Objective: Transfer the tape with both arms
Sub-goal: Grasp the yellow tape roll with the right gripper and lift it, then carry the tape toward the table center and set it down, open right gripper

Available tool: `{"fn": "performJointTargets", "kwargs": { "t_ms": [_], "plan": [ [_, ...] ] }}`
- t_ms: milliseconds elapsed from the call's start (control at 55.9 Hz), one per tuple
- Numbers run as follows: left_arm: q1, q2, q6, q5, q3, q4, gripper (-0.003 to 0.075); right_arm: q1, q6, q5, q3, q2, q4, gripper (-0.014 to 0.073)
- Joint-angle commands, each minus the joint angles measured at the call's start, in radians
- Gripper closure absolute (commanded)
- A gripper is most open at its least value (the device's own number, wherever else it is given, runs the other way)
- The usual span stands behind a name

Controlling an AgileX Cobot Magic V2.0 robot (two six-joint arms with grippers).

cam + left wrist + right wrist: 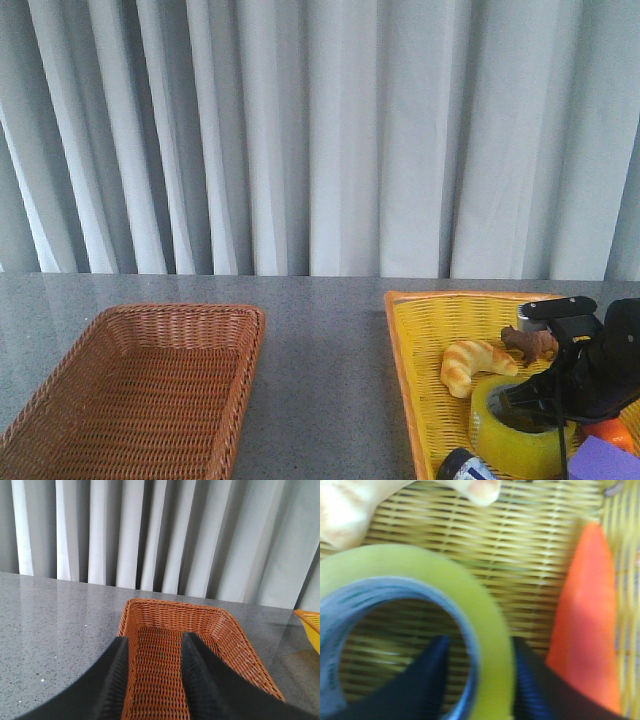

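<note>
Over on the left side of the grey table [320, 330] sits the brown wicker basket [140, 390], nothing in it. The left pincer [152, 680] is held level on the near side of that basket, its two black fingers [116, 680] parted with a clear gap and holding nothing.

Moving right, across the bare middle of the table, we reach the yellow woven tray [420, 340] at the right edge. Inside it: a croissant [475, 365], a small brown toy animal [530, 343] just behind it, and in front of the croissant the tape [515, 425], lying flat with its hole facing up. A dark round object [462, 467] peeks in at the tray's near edge; an orange piece [585, 625] and a purple block [605, 460] lie further right.

The right pincer [477, 680] is down on the roll: one finger inside the core, the other outside, the yellow wall between them. Whether the fingers actually press the tape, I cannot tell.
</note>
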Motion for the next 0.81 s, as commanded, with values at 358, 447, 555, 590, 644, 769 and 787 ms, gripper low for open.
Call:
{"fn": "performJointTargets", "kwargs": {
  "t_ms": [358,447,555,590,644,769,787],
  "plan": [
    [-0.001,0.012,0.001,-0.071,-0.035,-0.002,0.0458,-0.003,-0.005,-0.024,-0.217,-0.167,-0.004,0.0602],
    [-0.001,0.012,0.001,-0.066,-0.035,-0.002,0.0458,-0.003,-0.006,-0.025,-0.3,-0.209,0.114,0.0602],
    [-0.001,0.012,0.001,-0.066,-0.035,-0.002,0.0458,0.012,-0.094,-0.016,-0.397,-0.229,0.341,0.0601],
    [-0.001,0.012,0.001,-0.066,-0.035,-0.002,0.0458,0.03,-0.163,-0.006,-0.422,-0.228,0.41,0.0601],
    [-0.001,0.012,0.001,-0.066,-0.035,-0.002,0.0458,0.066,-0.29,0.006,-0.443,-0.22,0.505,0.0601],
    [-0.001,0.012,0.001,-0.068,-0.035,-0.002,0.0458,0.189,-0.515,0.03,-0.437,-0.179,0.626,0.0601],
    [-0.001,0.012,0.001,-0.068,-0.035,-0.002,0.0458,0.208,-0.535,0.038,-0.437,-0.168,0.63,0.06]
  ]
}}
